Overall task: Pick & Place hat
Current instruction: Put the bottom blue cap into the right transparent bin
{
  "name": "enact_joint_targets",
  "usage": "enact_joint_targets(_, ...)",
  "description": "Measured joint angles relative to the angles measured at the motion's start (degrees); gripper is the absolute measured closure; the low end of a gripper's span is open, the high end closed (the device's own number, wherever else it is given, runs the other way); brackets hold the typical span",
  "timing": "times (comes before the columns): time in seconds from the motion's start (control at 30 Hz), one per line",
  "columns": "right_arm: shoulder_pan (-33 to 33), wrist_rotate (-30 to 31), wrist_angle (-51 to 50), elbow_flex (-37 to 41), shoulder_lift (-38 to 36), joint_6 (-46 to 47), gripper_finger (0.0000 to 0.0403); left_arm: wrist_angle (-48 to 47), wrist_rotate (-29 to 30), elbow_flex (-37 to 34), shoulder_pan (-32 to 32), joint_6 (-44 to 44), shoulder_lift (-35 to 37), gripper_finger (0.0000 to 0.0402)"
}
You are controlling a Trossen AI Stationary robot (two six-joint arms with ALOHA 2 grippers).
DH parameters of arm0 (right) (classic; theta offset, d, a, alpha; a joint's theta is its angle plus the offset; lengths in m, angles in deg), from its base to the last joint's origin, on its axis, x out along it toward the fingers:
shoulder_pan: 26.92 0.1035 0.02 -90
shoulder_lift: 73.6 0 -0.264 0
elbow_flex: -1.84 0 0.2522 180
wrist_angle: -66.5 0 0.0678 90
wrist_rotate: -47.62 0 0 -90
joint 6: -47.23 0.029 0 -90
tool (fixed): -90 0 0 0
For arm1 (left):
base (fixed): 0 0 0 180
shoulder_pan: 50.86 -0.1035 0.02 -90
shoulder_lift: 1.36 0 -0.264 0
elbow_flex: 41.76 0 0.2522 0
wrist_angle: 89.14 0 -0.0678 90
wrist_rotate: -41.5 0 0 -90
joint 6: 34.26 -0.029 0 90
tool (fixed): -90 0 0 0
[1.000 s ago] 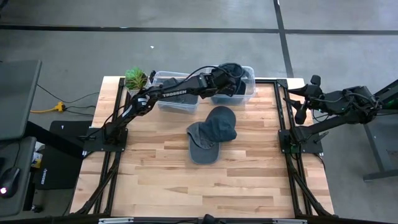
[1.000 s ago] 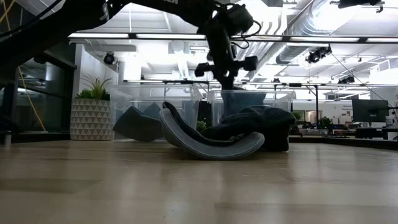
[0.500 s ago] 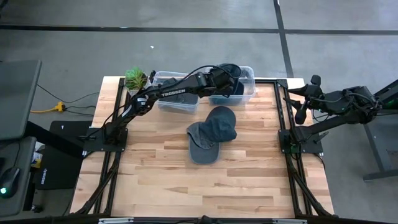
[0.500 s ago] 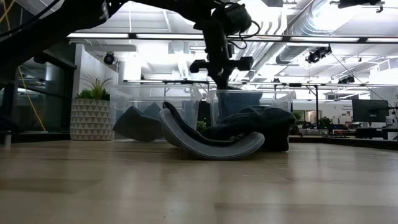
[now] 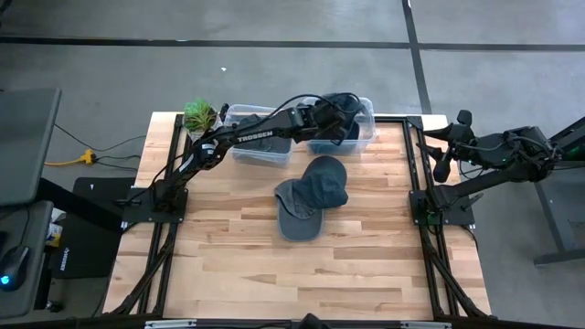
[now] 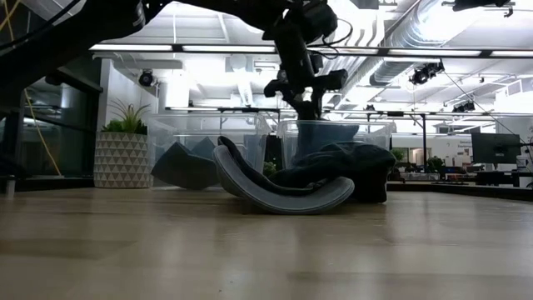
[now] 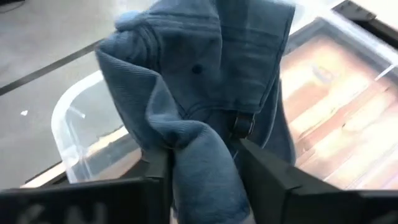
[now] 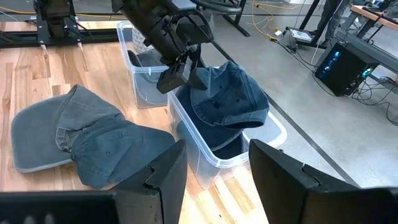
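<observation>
The left claw [image 5: 340,117] hangs over the clear bin [image 5: 364,137] at the far edge of the bench [image 5: 238,247], loosening its hold on a blue denim hat [image 8: 229,96]. In the left wrist view its two dark fingers [image 7: 264,174] are partly open, with a bunched fold of the hat's cloth between them, and the rest of the hat spreads forward from the claw toward the bin's floor. From the right wrist view the hat hangs partly inside the bin, its crown draped above the rim on the side nearer the floor, the claw opening on it from the bench side.

So the relation that matters is vertical: the hat lies directly below and forward of the left claw, already within the bin's walls, and this release would likely let it drop inside, though the part overhanging the rim could catch.

Two more hats [image 5: 309,196] lie in a heap at the middle of the bench, one brim pointing toward the near edge. The left arm is plainly nearer them. A second clear bin [image 5: 260,146] sits beside the first, with a potted plant [image 5: 199,116] at the far left corner.

The right claw [image 5: 437,155] waits off the right edge of the bench, fingers spread apart and empty.
</observation>
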Motion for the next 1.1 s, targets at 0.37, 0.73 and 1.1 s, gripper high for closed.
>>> enact_joint_targets(0.37,0.0,1.1,0.0,0.0,0.0,0.0,0.0236,-4.6,-1.1,0.0,0.0,3.8,1.0,0.0154)
enact_joint_targets(0.73,0.0,1.4,0.0,0.0,0.0,0.5,0.0236,-8.4,-2.8,0.0,-0.1,7.7,4.1,0.0128)
enact_joint_targets(1.1,0.0,1.6,0.0,0.0,0.0,1.2,0.0236,-5.0,-16.3,0.1,-7.9,15.1,5.6,0.0128)
